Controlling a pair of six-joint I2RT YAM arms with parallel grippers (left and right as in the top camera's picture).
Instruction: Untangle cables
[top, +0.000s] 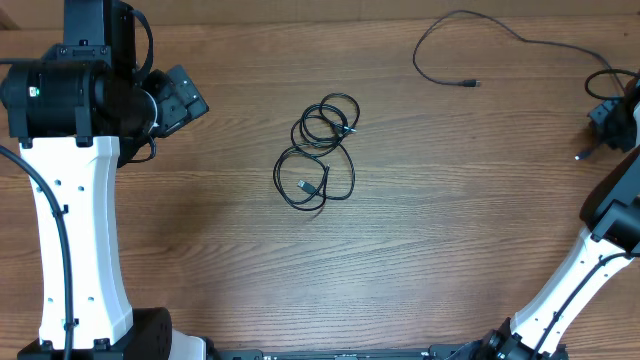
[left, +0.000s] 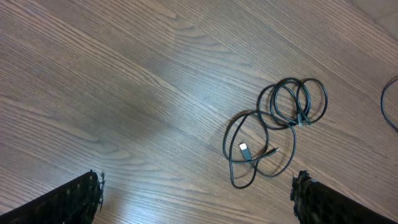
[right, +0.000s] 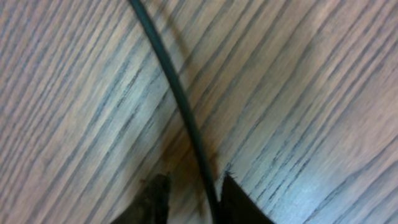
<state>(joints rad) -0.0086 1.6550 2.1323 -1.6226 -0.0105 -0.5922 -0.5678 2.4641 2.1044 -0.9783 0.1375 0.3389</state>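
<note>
A bundle of thin black cables (top: 320, 150) lies coiled at the table's middle, with a silver plug inside its lower loop. It also shows in the left wrist view (left: 273, 130). A separate loose cable (top: 520, 40) runs from a plug end across the back right to my right gripper (top: 603, 120). In the right wrist view this cable (right: 177, 93) passes between the fingers of the right gripper (right: 194, 176). It lies against the right finger, with a gap to the left finger. My left gripper (left: 198, 180) is wide open and empty, above the table left of the bundle (top: 185, 100).
The wooden table (top: 450, 230) fills all views. The white left arm (top: 75, 230) stands along the left side. The right arm (top: 590, 260) rises from the bottom right corner.
</note>
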